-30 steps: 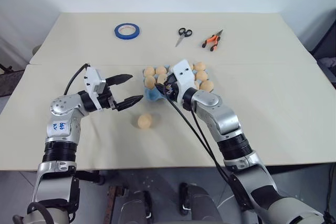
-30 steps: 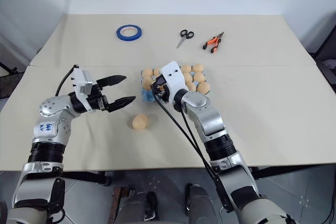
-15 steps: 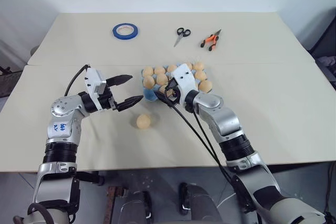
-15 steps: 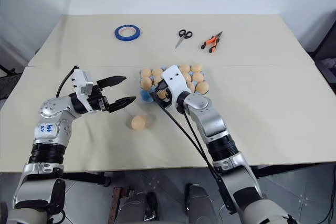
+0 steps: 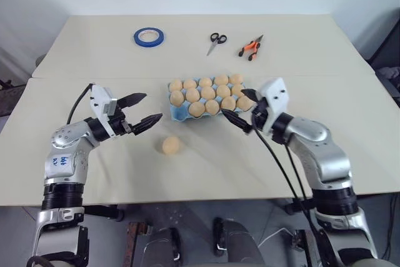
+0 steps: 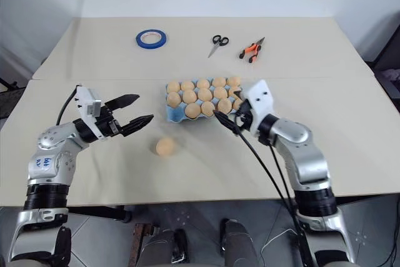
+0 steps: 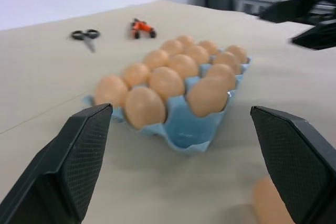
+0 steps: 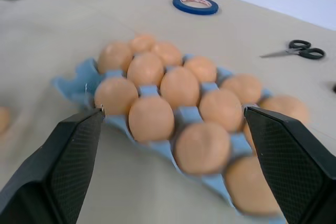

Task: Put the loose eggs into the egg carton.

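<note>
Tan-orange eggs [image 5: 206, 95]; light blue carton [image 5: 181, 112]; blue tape roll [image 5: 150, 36]; orange-handled pliers [image 5: 251, 47]; black scissors [image 5: 216, 41].

loose egg [image 7: 273, 203] cut off, blurred

Beige table [image 5: 325, 54] carried a light blue egg carton [image 5: 180, 112] mid-table. One loose egg [image 5: 170, 146] lay just in front of the carton; blue tape roll [image 5: 150, 36], scissors [image 5: 216, 41], orange pliers [image 5: 252, 48] lay behind it.
</note>
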Controlling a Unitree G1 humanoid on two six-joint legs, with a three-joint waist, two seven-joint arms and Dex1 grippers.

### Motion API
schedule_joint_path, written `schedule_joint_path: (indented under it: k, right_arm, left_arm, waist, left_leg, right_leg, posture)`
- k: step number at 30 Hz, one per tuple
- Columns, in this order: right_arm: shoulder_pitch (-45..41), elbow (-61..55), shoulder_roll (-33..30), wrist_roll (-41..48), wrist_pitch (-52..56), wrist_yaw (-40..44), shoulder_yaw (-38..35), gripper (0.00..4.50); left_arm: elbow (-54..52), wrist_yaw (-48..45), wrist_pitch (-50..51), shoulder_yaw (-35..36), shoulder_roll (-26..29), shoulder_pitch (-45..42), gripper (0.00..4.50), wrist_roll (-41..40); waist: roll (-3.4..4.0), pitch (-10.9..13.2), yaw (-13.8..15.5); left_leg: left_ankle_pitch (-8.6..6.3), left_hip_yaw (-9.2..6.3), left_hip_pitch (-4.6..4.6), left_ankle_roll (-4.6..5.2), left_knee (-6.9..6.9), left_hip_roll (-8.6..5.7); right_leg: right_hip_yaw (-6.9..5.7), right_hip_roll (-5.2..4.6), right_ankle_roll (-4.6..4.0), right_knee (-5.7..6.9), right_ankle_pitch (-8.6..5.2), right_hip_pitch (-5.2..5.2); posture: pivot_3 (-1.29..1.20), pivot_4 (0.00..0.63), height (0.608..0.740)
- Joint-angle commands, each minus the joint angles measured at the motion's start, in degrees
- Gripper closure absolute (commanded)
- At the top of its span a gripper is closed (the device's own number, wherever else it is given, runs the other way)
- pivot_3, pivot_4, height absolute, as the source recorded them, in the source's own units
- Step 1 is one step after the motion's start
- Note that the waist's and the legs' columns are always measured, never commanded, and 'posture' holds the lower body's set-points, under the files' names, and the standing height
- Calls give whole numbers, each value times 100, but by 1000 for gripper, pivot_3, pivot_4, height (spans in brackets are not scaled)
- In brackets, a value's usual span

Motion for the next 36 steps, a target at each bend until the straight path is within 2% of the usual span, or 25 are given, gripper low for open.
schedule_joint_path:
  k: [1,6,11,18,25,36]
  right_arm:
    - [436,-127,-420,325,-660,709,-442,39]
    - [988,-8,-870,754,-968,1559,-708,39]
    - [857,318,-954,721,-1081,1515,-775,39]
    - [738,401,-921,736,-1056,1529,-715,39]
    - [591,462,-952,709,-1010,1505,-707,39]
    - [923,38,-1149,913,-813,1554,-820,39]
  left_arm:
    - [-402,259,20,320,114,345,0,-88]
    - [-1174,644,279,547,81,1104,0,-222]
    - [-1931,754,446,856,140,2102,0,-335]
    - [-2637,848,687,949,119,2838,0,-488]
    - [-3114,888,829,554,0,3073,0,-514]
    - [-2919,1442,741,-657,-573,2258,0,-15]
  waist:
    - [0,0,15]
    - [-2,1,25]
    - [-2,1,2]
    - [-2,2,125]
    - [-1,2,141]
    - [-1,2,152]
  left_leg:
    - [-6,0,0,-10,-1,0]
    - [-19,-1,3,-26,2,1]
    - [-21,4,9,-30,3,7]
    - [-27,-5,7,-47,2,21]
    - [-38,-5,3,-55,-2,31]
    - [-39,-4,3,-55,4,33]
  right_leg:
    - [-1,0,-1,-2,0,1]
    - [1,-3,-1,-7,0,5]
    - [6,-8,-9,-7,-3,6]
    - [22,-6,-39,-8,-19,4]
    - [23,3,-43,-23,-22,4]
    - [17,12,-42,-22,-22,8]
  posture:
    - [0,150,740]
    - [0,150,740]
    - [0,150,740]
    - [0,150,740]
    - [0,150,740]
    - [0,150,740]
